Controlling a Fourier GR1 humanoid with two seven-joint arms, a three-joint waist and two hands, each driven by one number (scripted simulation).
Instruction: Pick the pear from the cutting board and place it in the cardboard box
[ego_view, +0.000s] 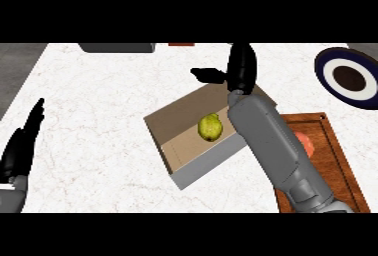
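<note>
Yellow-green pear (210, 127) lying inside the box (171, 125), on its brown floor, near the middle and just beside the grey forearm. Off the board (347, 172) already, so placing looks done, judging by how things lie. Box set at an angle on the white desk (96, 100), open top up, pale grey outer wall toward the lower edge; well placed for a drop from above. Board to the right of the box, partly under the forearm, with something orange-pink (306, 143) showing at the arm's edge, possibly another fruit, too hidden to tell.

Right hand (241, 67) past the far corner of the box, above the desk and not over the pear. Fingers straight and together, pointing away toward the far edge, thumb stuck out to the left; nothing held, nothing touched as far as can be seen. Posture fits a hand that has let go and is clear of the box, though height over the desk cannot be read from this steep angle.

Left hand (21, 145) at the left edge, fingers straight and up, resting, holding nothing, well apart from the box.

Dark blue plate (325, 75) with white ring at upper right, apart from everything else.
</note>
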